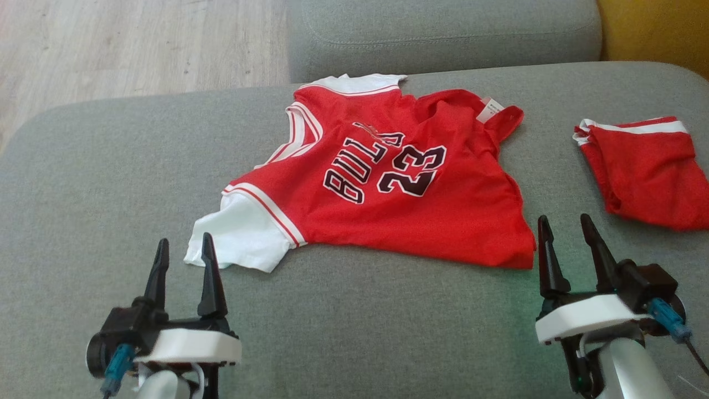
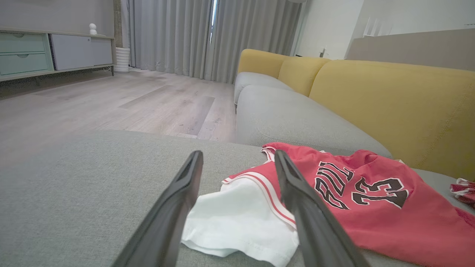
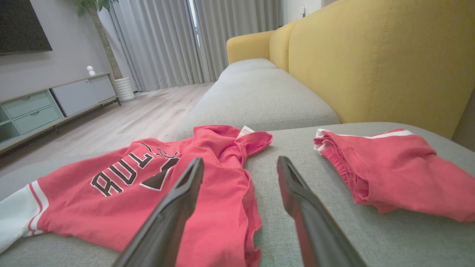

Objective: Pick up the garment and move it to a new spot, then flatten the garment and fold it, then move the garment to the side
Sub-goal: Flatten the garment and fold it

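Observation:
The garment (image 1: 382, 188) is a red jersey with white sleeves and "BULLS 23" in black, lying spread but rumpled on the grey sofa seat (image 1: 111, 183). My left gripper (image 1: 183, 246) stands open just in front of the white sleeve (image 2: 237, 215), with nothing between its fingers. My right gripper (image 1: 565, 224) is open too, hovering close to the jersey's (image 3: 122, 185) near right corner, apart from the cloth. In the left wrist view the jersey (image 2: 371, 207) spreads to the right of the open fingers (image 2: 297, 200).
Red shorts (image 1: 648, 172) with a white stripe lie crumpled at the right of the seat, also seen as the shorts (image 3: 389, 174) in the right wrist view. A yellow backrest (image 3: 371, 59) rises at the right. Wooden floor (image 1: 111, 44) lies beyond the far left edge.

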Available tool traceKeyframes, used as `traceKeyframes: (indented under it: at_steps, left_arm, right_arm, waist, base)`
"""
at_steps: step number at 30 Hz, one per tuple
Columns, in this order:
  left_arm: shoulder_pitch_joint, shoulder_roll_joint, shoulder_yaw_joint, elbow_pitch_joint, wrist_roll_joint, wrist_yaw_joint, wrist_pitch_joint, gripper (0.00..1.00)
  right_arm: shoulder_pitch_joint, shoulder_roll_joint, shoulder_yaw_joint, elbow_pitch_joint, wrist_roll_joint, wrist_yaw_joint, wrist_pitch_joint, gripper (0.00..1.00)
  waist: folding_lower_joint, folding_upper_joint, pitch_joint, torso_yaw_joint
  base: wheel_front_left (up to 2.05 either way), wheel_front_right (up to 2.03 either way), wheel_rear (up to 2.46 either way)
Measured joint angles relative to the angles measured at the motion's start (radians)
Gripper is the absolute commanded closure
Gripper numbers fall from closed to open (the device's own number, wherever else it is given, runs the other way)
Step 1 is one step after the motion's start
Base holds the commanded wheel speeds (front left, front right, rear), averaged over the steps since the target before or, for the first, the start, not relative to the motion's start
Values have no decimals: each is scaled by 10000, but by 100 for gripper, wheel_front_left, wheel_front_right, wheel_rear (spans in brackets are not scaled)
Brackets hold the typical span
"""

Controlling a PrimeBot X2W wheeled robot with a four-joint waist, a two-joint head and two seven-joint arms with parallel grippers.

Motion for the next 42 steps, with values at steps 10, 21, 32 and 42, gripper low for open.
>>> traceKeyframes:
  at_steps: [10, 21, 32, 42]
  left_arm:
    - [0, -261, 242, 46, 336, -339, 0, 0]
    - [-45, -464, 161, 391, 554, -614, 0, 0]
    - [-307, -539, 176, 602, 642, -786, 0, 0]
    - [-345, -566, 203, 686, 738, -825, 0, 0]
  right_arm:
    - [0, 0, 71, -2, -2, 0, 0, 0]
    - [-127, 0, 4, 1699, 128, 0, 600, 0]
    - [-1204, -2, -322, 3900, 518, 0, 738, 0]
    - [-2036, -12, -309, 4930, -213, 0, 514, 0]
  waist:
    - [0, 0, 17, -47]
    - [0, 0, 305, 139]
    - [1, 0, 577, 455]
    - [0, 0, 685, 491]
  base:
    - [0, 0, 0]
    - [0, 0, 0]
    - [0, 0, 0]
    - [0, 0, 0]
